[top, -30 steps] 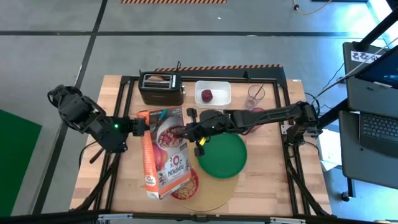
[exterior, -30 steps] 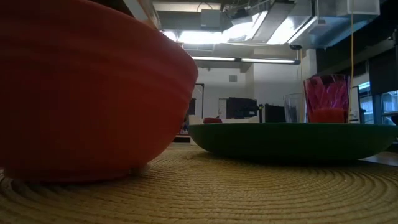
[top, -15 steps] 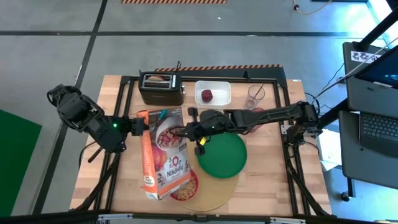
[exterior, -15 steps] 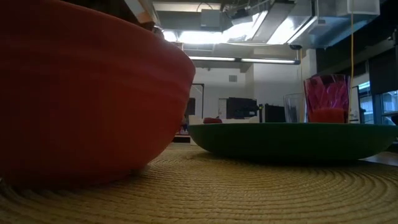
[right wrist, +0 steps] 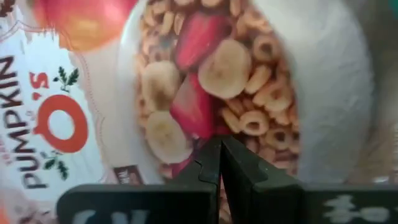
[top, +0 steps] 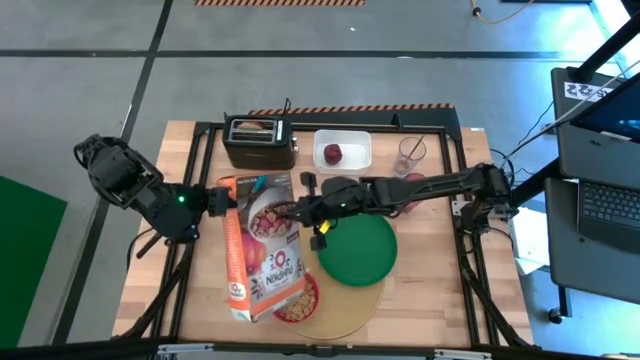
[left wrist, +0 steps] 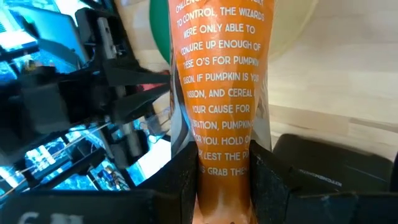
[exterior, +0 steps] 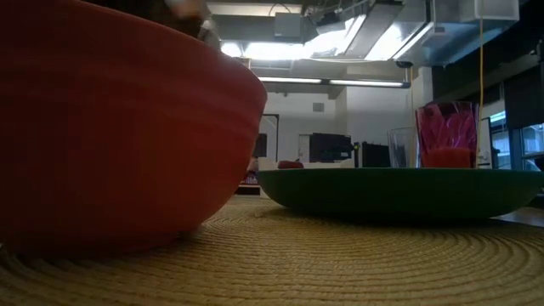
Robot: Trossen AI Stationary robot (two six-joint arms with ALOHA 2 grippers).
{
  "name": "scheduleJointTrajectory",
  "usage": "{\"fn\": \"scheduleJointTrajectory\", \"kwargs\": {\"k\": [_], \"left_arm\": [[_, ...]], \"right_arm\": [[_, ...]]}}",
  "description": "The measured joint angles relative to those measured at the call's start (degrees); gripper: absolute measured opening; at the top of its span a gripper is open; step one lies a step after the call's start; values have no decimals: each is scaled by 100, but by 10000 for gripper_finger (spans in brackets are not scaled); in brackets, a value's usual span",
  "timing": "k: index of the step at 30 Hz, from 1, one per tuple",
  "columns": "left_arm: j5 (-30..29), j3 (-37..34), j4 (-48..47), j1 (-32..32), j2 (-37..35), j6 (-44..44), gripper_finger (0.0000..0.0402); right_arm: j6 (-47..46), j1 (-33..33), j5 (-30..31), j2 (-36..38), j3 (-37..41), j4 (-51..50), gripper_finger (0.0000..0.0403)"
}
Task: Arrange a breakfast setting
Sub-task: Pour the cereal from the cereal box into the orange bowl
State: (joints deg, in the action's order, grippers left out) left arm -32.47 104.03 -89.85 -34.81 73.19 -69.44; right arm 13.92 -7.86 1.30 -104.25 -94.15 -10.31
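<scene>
Red bowl (top: 296, 300), on tan mat (top: 345, 305): cereal is being poured in, cereal box (top: 262, 245) now tilted further. Left gripper (left wrist: 225, 165) is clamped on box edge. Right gripper (right wrist: 221, 163), fingers closed, is pressing its front.

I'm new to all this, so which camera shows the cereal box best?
The high view: the whole cereal box shows tipped over the red bowl. The wrist views show only close-up panels of it; the low view hardly shows it.
</scene>
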Motion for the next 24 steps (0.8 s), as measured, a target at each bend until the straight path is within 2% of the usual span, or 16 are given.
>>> {"fn": "scheduleJointTrajectory", "kwargs": {"k": [6,14,20,24], "left_arm": [[22,7,-14,0,-9,5,107],[26,7,-17,4,-9,-12,107],[19,7,-15,7,-13,-12,107],[20,7,-15,24,-13,-17,107]], "right_arm": [[289,-4,328,282,-22,22,12],[41,0,-153,-37,2,-324,12],[141,-9,218,216,-22,-246,12],[-66,4,-402,-74,-10,-554,12]]}}
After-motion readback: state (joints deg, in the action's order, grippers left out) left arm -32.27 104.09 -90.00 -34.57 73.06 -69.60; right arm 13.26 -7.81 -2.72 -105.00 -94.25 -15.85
